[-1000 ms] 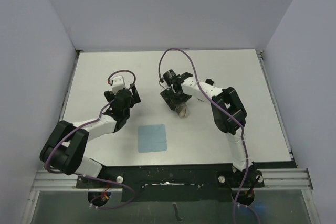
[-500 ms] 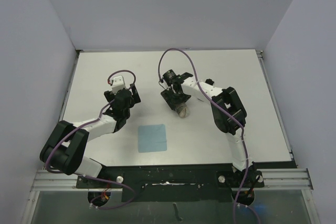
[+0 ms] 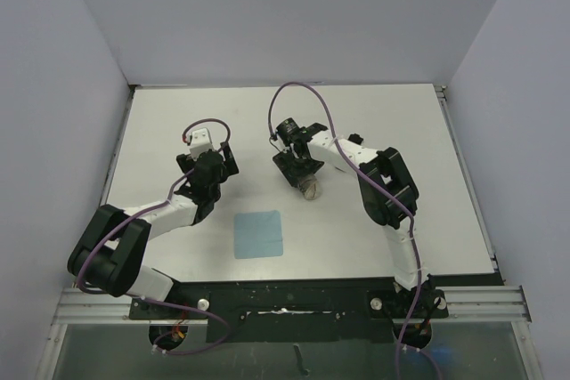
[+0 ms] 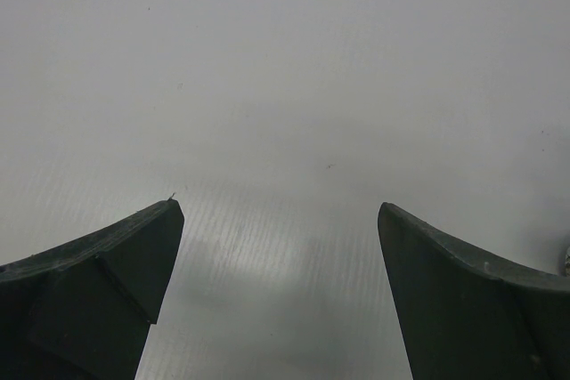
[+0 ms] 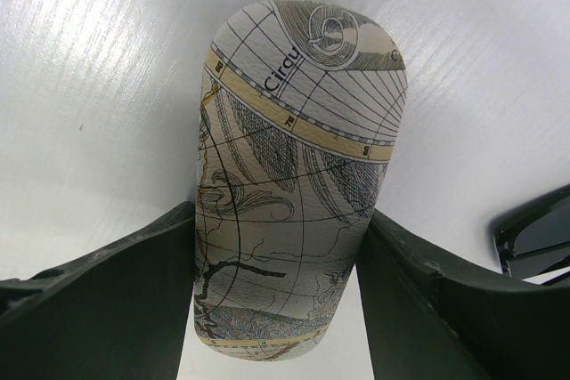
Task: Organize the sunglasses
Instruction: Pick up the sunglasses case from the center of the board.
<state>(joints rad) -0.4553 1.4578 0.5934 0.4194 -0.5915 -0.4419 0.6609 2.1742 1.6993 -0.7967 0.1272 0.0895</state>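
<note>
The oblong map-printed case [image 5: 298, 175] lies shut on the white table, and my right gripper [image 5: 280, 211] is shut on it, one finger pressed on each long side. In the top view the case [image 3: 310, 189] pokes out from under that gripper [image 3: 301, 175] at mid-table. A glossy black piece of the sunglasses [image 5: 534, 238] shows at the right edge of the right wrist view, beside the right finger; from above the sunglasses are hidden by the gripper. My left gripper [image 4: 276, 206] is open over bare table, and in the top view it [image 3: 224, 156] sits left of the case.
A light blue square cloth [image 3: 258, 234] lies flat on the table [image 3: 401, 122] nearer the bases, between the arms. Grey walls close in the table on the left, back and right. A purple cable loops above the right wrist.
My right gripper's fingers have drawn in onto the sides of the case. The left arm has not moved.
</note>
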